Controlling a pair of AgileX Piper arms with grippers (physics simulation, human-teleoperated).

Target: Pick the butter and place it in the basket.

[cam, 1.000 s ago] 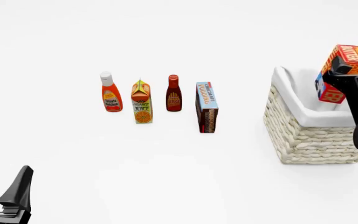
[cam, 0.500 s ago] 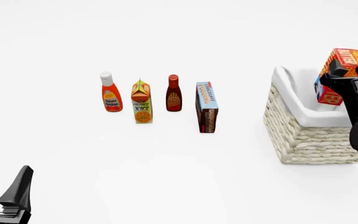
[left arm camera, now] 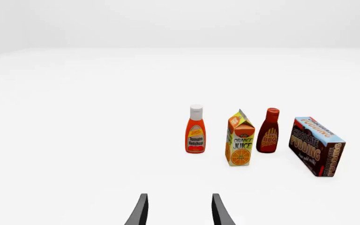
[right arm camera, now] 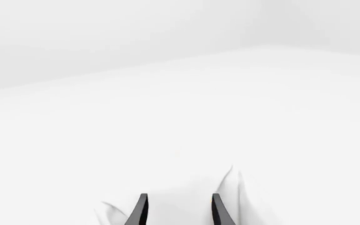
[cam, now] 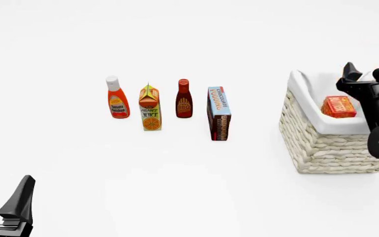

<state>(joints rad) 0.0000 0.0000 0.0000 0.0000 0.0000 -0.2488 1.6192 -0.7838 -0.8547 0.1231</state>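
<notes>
The butter (cam: 338,106), a red-orange carton with yellow lettering, lies flat inside the cream wicker basket (cam: 321,148) at the right of the table. My right gripper (cam: 359,74) hovers just above the basket's far right part, open and empty. In the right wrist view its gripper (right arm camera: 178,197) stands apart with nothing between the fingers, over the basket's white cloth lining (right arm camera: 233,187). My left gripper (cam: 4,185) is open and empty at the near left, far from the basket; it also shows in the left wrist view (left arm camera: 178,197).
A row of groceries stands mid-table: a ketchup bottle (cam: 117,98), an orange juice carton (cam: 150,108), a BBQ sauce bottle (cam: 183,99) and a chocolate pudding box (cam: 218,114). The left wrist view shows the same row, with the pudding box (left arm camera: 316,145) at its end.
My right gripper opened and let go of the butter, which dropped from between the fingers into the basket. The left arm has not moved.
</notes>
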